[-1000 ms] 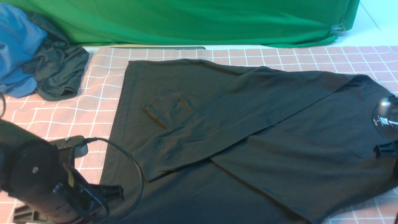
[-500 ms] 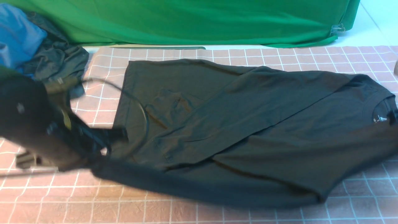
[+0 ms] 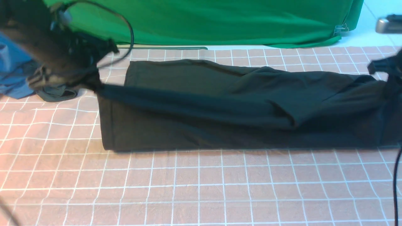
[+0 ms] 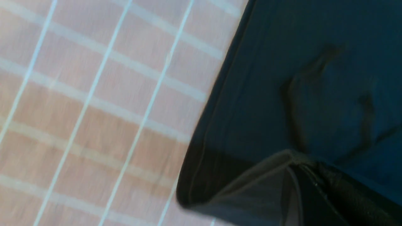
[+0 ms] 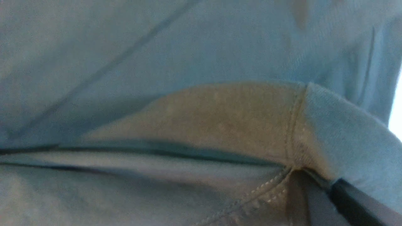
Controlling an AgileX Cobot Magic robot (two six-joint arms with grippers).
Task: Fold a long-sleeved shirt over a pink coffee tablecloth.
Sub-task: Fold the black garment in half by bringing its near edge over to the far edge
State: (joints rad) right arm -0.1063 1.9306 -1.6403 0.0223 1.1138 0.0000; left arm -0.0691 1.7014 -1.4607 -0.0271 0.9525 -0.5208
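Observation:
The black long-sleeved shirt [image 3: 220,125] lies across the pink coffee tablecloth [image 3: 201,188], with its near half lifted and doubled toward the back. At the left end, my left gripper [image 3: 95,84] is shut on the shirt's hem corner and holds it above the cloth. My right gripper [image 3: 389,77] is shut on the collar end at the far right. In the left wrist view the shirt [image 4: 298,78] bunches into the left gripper [image 4: 298,160] over the tablecloth [image 4: 94,94]. The right wrist view shows a stitched seam of the shirt [image 5: 188,47] pinched in the right gripper [image 5: 295,171].
A plain green cloth [image 3: 204,22] hangs along the back edge. A blue garment [image 3: 12,84] and a smaller dark garment [image 3: 56,92] sit bunched at the back left, just behind my left arm. A cable loops above the left wrist.
Both grippers have risen and moved toward the back, carrying the shirt's near edge up and over. The sleeves that lay on top are now partly covered, and pink cloth shows in front.

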